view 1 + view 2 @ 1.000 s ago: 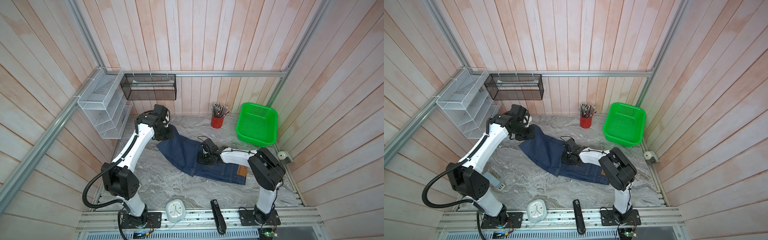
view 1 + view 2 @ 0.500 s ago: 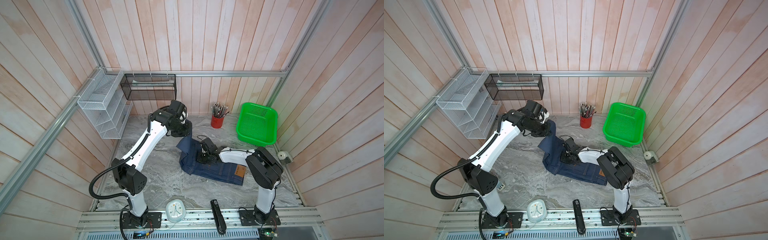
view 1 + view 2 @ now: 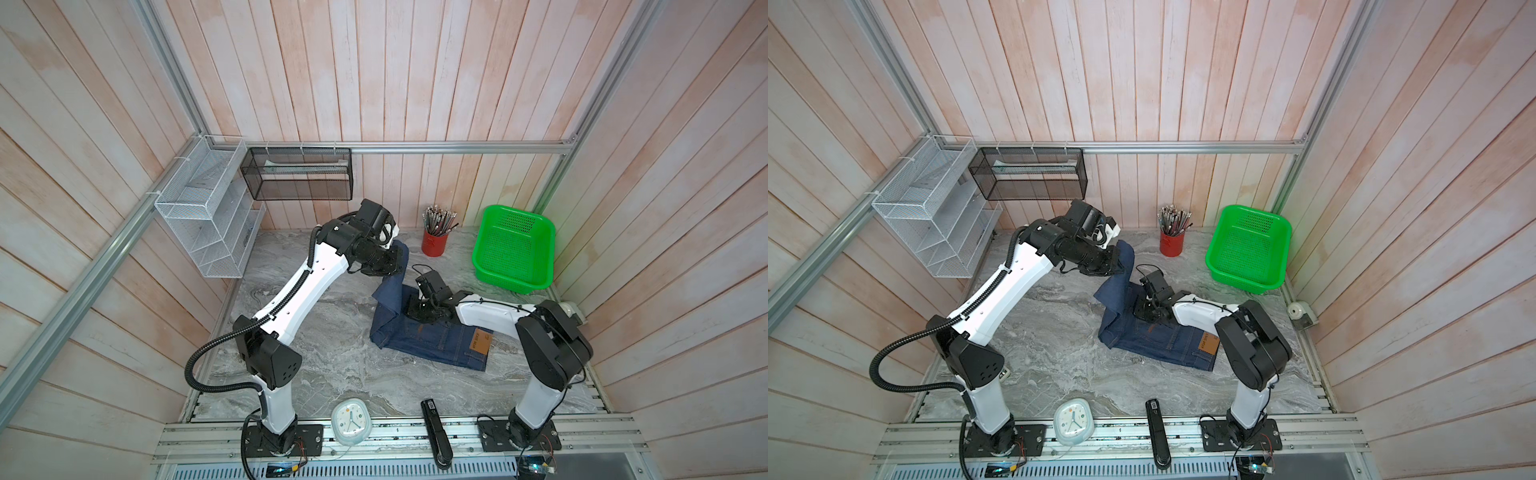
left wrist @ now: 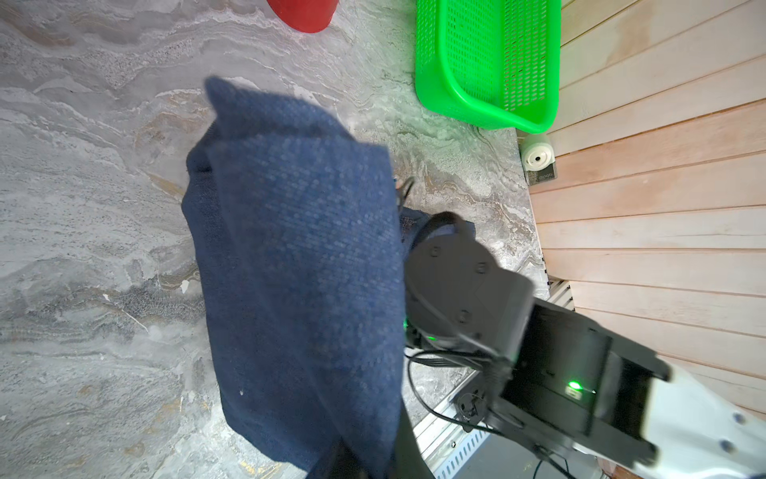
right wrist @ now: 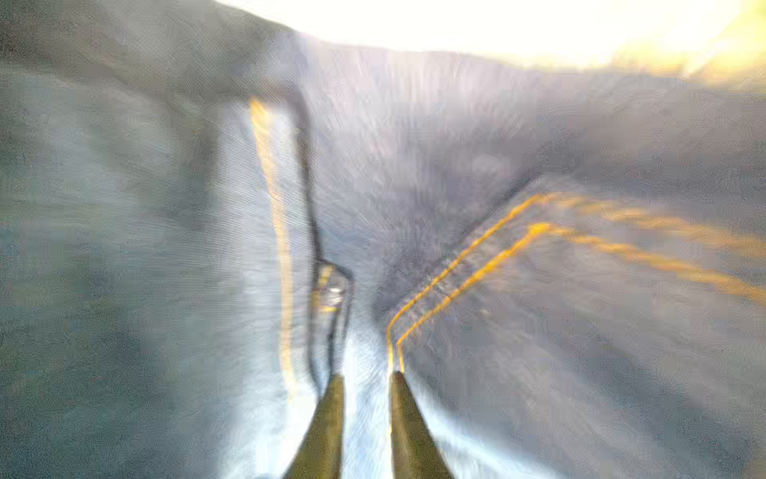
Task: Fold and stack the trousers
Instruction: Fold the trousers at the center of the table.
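Note:
The dark blue trousers (image 3: 434, 347) (image 3: 1158, 340) lie on the marble table, waist and tan patch toward the right arm's base. Their leg end is lifted off the table, and my left gripper (image 3: 397, 266) (image 3: 1121, 266) is shut on it, above and behind the waist part. In the left wrist view the denim (image 4: 298, 249) hangs over the left gripper (image 4: 360, 464), whose jaw tips show at the bottom edge. My right gripper (image 3: 419, 311) (image 3: 1144, 311) is lifting off the seat of the trousers. In the right wrist view its jaws (image 5: 367, 375) stand a narrow gap apart over the denim (image 5: 497, 166), beside tan stitching.
A green basket (image 3: 513, 282) stands at the back right, with a red cup of pencils (image 3: 434, 247) to its left. A white clock (image 3: 351, 419) and a black stapler (image 3: 434, 432) lie at the front edge. Wire racks (image 3: 208, 232) hang on the left wall.
My left gripper has carried the leg end from the back left to the right, doubling the leg toward the waist. The right gripper's jaws have parted slightly.

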